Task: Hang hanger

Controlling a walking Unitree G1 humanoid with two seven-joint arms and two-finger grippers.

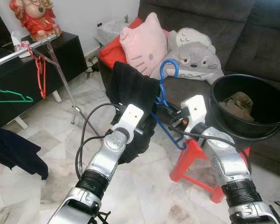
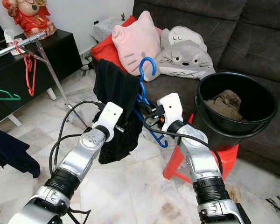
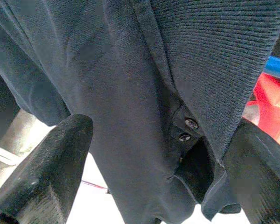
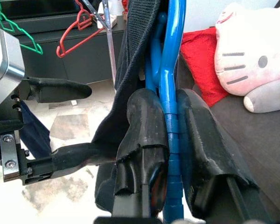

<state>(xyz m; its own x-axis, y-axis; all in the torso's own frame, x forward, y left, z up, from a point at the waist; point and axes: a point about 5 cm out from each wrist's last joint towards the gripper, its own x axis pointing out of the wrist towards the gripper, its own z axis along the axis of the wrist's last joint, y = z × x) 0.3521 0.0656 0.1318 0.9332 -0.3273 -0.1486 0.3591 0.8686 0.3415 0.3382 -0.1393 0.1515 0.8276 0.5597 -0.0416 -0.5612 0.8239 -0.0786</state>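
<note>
Right gripper (image 4: 170,135) pinches blue hanger (image 1: 164,79); left gripper (image 3: 154,158) spread around its dark shirt (image 1: 130,88).

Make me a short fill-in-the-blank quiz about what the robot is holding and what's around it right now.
1. The right gripper is shut on a ____ hanger.
2. A dark shirt hangs on it, between the ____ gripper's open fingers.
3. The black bucket stands on a ____ stool.

Answers: blue; left; red
</note>
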